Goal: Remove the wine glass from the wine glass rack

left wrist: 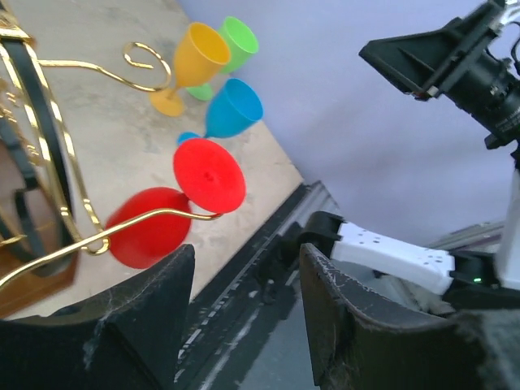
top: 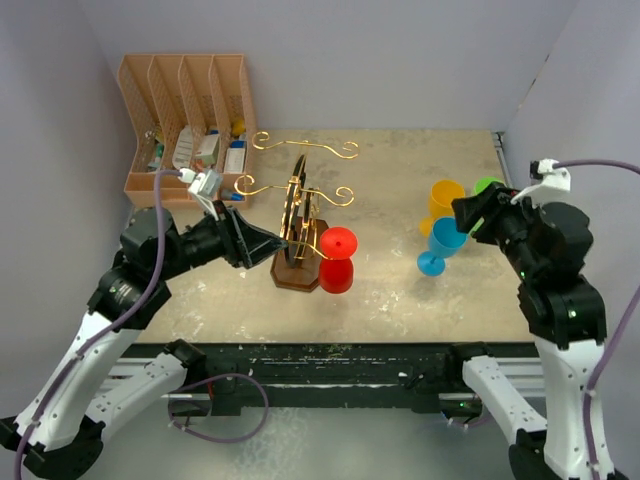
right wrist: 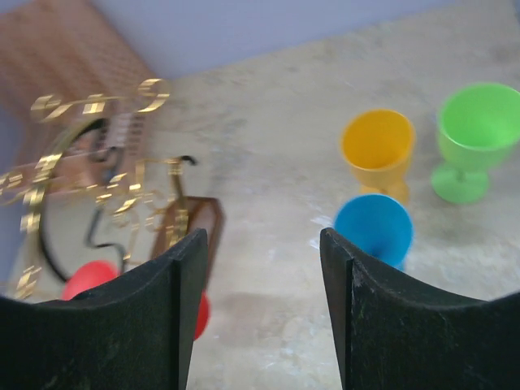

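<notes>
Right side of the tabletop [top: 390,170]: three plastic goblets, all upright, in a tight cluster. Yellow goblet [top: 446,196] and green goblet [top: 487,185] sit side by side at the back, with the blue goblet [top: 447,238] just in front of the yellow one; can't tell if they touch. Far-left corner: peach slotted file organiser [top: 185,90] against the wall, small boxes and bottles [top: 210,148] in its slots. Tabletop surface is beige and scuffed.

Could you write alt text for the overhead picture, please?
A red wine glass hangs upside down from a gold wire wine glass rack in the middle of the table, with the left hand open just beside the rack. To the right, a yellow glass, a green glass and a blue glass stand near the open right hand.
</notes>
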`<state>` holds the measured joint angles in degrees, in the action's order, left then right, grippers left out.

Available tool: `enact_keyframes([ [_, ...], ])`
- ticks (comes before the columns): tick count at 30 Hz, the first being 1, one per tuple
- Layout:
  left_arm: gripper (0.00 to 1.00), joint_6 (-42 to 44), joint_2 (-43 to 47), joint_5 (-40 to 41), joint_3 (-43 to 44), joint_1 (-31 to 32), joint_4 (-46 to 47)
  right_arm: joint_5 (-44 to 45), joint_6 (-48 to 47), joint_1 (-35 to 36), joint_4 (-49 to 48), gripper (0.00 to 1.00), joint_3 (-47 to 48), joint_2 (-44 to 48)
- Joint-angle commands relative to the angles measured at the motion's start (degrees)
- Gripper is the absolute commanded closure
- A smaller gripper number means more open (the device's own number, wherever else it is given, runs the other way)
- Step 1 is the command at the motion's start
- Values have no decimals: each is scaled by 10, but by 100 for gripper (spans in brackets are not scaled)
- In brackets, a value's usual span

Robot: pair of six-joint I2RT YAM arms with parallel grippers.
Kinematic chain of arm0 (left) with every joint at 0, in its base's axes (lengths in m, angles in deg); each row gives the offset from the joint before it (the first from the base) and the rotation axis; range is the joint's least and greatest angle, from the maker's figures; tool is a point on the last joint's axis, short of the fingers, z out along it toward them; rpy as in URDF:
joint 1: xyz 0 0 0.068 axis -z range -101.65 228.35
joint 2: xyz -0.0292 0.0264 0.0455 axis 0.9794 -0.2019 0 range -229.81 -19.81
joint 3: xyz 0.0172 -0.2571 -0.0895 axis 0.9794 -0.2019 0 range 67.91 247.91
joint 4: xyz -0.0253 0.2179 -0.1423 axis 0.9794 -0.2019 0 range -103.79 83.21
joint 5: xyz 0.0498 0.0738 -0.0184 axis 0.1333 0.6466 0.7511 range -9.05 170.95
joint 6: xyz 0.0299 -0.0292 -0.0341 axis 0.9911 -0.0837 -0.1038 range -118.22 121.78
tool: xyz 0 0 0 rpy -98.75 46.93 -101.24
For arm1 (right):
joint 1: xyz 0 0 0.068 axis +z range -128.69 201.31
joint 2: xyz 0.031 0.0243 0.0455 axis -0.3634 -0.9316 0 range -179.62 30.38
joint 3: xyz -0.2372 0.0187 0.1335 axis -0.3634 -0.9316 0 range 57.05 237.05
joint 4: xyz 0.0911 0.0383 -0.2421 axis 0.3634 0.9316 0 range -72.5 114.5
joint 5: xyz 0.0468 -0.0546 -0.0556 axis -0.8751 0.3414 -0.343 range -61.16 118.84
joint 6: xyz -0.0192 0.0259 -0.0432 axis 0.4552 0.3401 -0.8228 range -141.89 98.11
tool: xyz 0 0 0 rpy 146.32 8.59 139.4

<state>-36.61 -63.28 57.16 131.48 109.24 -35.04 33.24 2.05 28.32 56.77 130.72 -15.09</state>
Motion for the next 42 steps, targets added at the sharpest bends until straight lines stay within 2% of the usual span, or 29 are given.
enact_keyframes([
  [1, 42, -125, -10, -83, -68, 0, 192, -227, -11, -1, -47, 41, 29, -2],
  [5, 43, -118, -16, -62, -58, 0, 180, -403, 10, -1, -56, 45, 7, -44],
  [9, 43, -97, -9, -34, -31, 0, 134, -472, 43, -1, -73, 46, -28, -79],
  [14, 43, -76, 11, -5, -11, 0, 83, -594, 107, 2, -156, 49, -93, -108],
  [18, 43, -65, 24, 9, -2, 0, 59, -604, 138, 42, -196, 49, -117, -111],
  [22, 43, -57, 30, 14, 4, 0, 46, -552, 157, 107, -229, 49, -128, -116],
  [28, 43, -49, 39, 21, 14, 0, 22, -557, 195, 110, -292, 49, -155, -124],
  [32, 43, -42, 46, 28, 19, 0, 10, -536, 189, 110, -288, 50, -185, -133],
  [42, 43, -35, 46, 30, 9, 0, 2, -559, 226, 114, -369, 51, -208, -155],
])
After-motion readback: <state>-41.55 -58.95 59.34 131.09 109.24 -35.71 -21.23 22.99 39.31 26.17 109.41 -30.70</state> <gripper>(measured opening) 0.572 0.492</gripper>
